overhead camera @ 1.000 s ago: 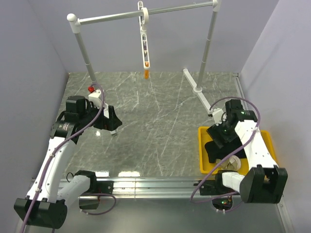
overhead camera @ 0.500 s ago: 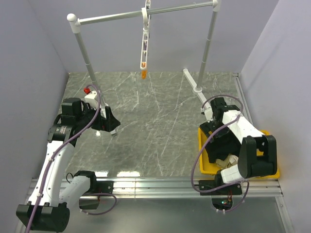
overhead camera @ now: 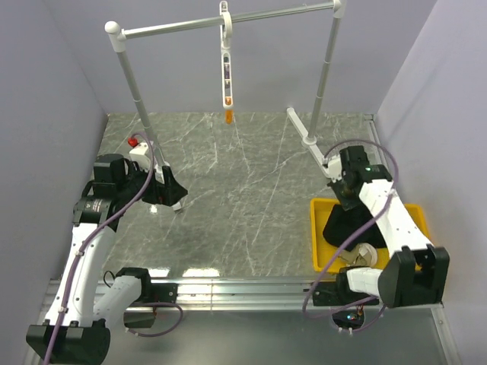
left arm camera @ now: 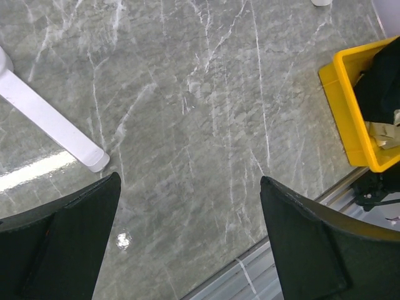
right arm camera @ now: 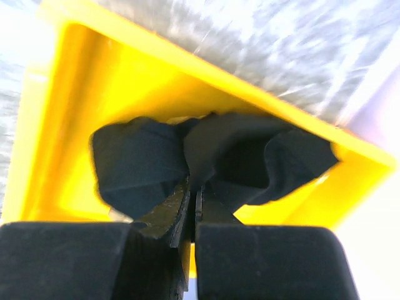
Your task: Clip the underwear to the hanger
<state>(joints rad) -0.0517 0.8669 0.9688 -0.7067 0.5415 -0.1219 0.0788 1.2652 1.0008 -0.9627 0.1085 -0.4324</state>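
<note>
The black underwear (right arm camera: 237,156) is bunched and hangs from my right gripper (right arm camera: 195,187), whose fingers are shut on a fold of it. In the top view the underwear (overhead camera: 344,226) droops over the yellow bin (overhead camera: 316,247), just under the right gripper (overhead camera: 348,201). The white hanger (overhead camera: 227,72) hangs by its hook from the rail at the back, with an orange clip (overhead camera: 227,116) at its lower end. My left gripper (overhead camera: 170,199) hovers open over the left of the table, far from both; in its wrist view the left gripper (left arm camera: 187,184) holds nothing.
The white rail frame (overhead camera: 319,84) stands across the back, its feet on the marble top. A beige garment (overhead camera: 367,255) lies in the bin under the right arm. Purple walls close in left, right and back. A metal rail (overhead camera: 228,289) runs along the near edge.
The right gripper has shut on the black underwear and risen toward the bin's far end, pulling the fabric up. The left arm has barely moved.
</note>
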